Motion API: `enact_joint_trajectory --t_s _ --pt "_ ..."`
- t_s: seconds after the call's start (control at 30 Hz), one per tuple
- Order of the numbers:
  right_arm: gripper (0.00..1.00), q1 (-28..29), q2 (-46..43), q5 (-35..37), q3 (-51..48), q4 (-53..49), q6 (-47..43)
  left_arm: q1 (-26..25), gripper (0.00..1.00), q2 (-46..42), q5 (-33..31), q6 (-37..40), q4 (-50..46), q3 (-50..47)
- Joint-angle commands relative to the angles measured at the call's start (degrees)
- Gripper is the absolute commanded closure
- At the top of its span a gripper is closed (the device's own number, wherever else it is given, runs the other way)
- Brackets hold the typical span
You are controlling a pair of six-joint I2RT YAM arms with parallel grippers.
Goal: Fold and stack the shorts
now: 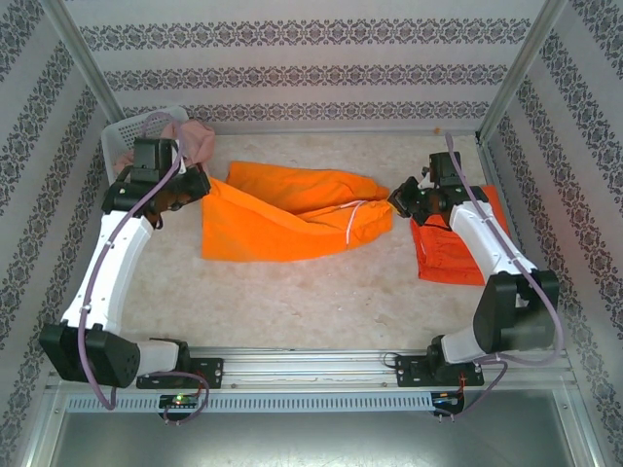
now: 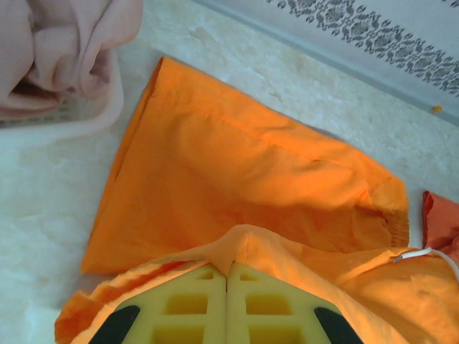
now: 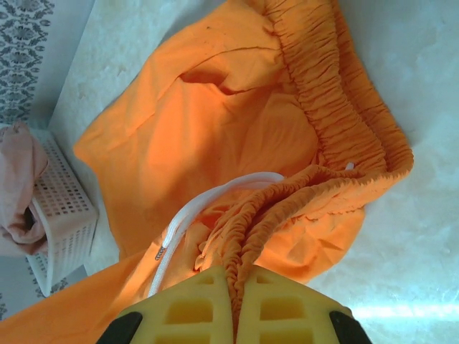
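Left claw: the left gripper [image 2: 227,266] is pinched together on a leg edge of the bright orange shorts [image 1: 282,219], with cloth bunched right at its tips, over toward the left edge of the table [image 1: 292,302].
Right claw: the right gripper [image 3: 234,274] is clamped tight on the gathered waistband of that same pair, toward the right edge.
Bright orange pair: spread across the middle of the table between the 2 grippers, 1 leg lying flat toward the far edge.
Cord: a white drawstring [image 3: 193,208] loops out of the waistband just beside the right gripper.
Red-orange shorts [image 1: 438,261]: down at the right edge, just beside the orange waistband.
Pink shorts [image 1: 195,138]: heaped in the white mesh basket [image 1: 119,146] at the far left corner, spilling over its rim.
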Motion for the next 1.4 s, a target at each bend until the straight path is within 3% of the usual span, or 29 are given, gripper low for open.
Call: enact_joint_trajectory --t_s 0.0,0.6,0.97,1.1,1.17,1.27,1.37 --pt "1.00 -0.9 0.9 -1.3 3.4 2.3 1.6 1.5 1.00 1.2 -0.6 1.2 4.3 4.6" --pt "1.00 -2.9 12.1 -1.3 13.6 5.1 2.8 2.9 1.00 15.2 3.5 -0.5 7.1 14.2" --pt "0.98 -3.8 24.5 -1.3 22.8 7.5 6.3 3.3 1.00 31.1 3.3 -1.1 6.5 25.8" --pt "0.87 -4.4 30.5 -1.0 29.5 7.5 8.8 3.7 0.99 38.4 2.7 -2.2 6.1 32.3" --pt "0.82 -4.8 34.8 -1.5 34.8 7.2 11.0 3.8 0.92 43.4 3.8 -3.6 5.5 37.9" --pt "0.52 -5.4 41.1 -3.5 43.5 6.6 14.9 4.0 0.74 52.4 5.4 -5.2 1.3 51.4" --pt "0.33 -6.1 43.9 -5.8 49.1 8.5 20.1 4.6 0.54 61.5 8.4 -7.2 -6.1 70.6"
